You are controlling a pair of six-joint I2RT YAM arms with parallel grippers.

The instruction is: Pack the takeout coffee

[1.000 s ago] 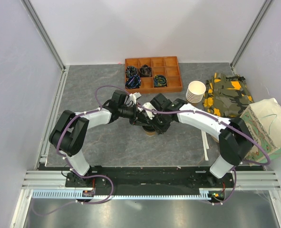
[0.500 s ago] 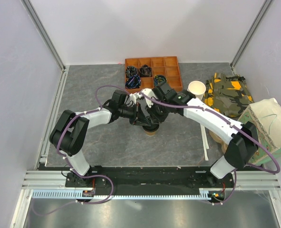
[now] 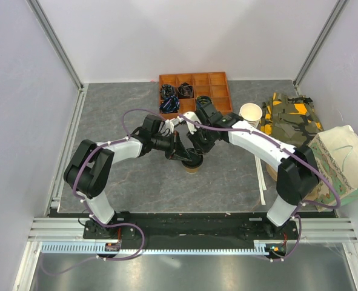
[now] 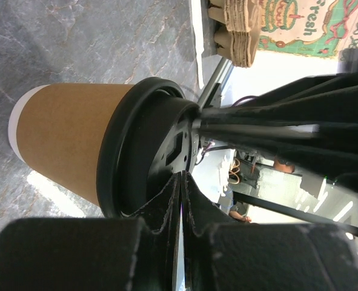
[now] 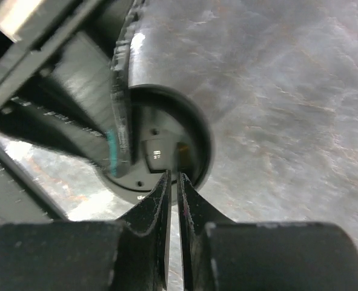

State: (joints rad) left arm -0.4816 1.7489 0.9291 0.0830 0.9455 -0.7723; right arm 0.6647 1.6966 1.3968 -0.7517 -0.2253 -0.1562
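The fingers (image 4: 164, 203) of the left gripper (image 4: 182, 177) were squeezed shut, with only a thin crack between them. Their tips sat right at the edge of the black lid (image 4: 136, 151). I could not tell if they pinched that edge or just touched it.

The fingers (image 5: 157, 200) of the right gripper (image 5: 173, 177) were also close together, with a thin slit between them. I saw nothing in the slit. Their tips pointed down at the top of the lid, near its edge. From the left wrist view, the right gripper looked like it was touching the top of the lid.

The coffee cup (image 3: 192, 168) stood upright on the grey table (image 3: 118, 115), near the middle. It was brown with a white bottom, and the lid was on it. Both arms met over it, so from above most of the cup was hidden.

Behind the cup was an orange box (image 3: 221, 97) with many little spaces. Some of the spaces had dark things in them. To the right stood a stack of cups (image 3: 249, 116), just beside a green and yellow bag (image 3: 291, 121). A paper bag (image 3: 339, 160) sat at the far right, well apart from the coffee cup.
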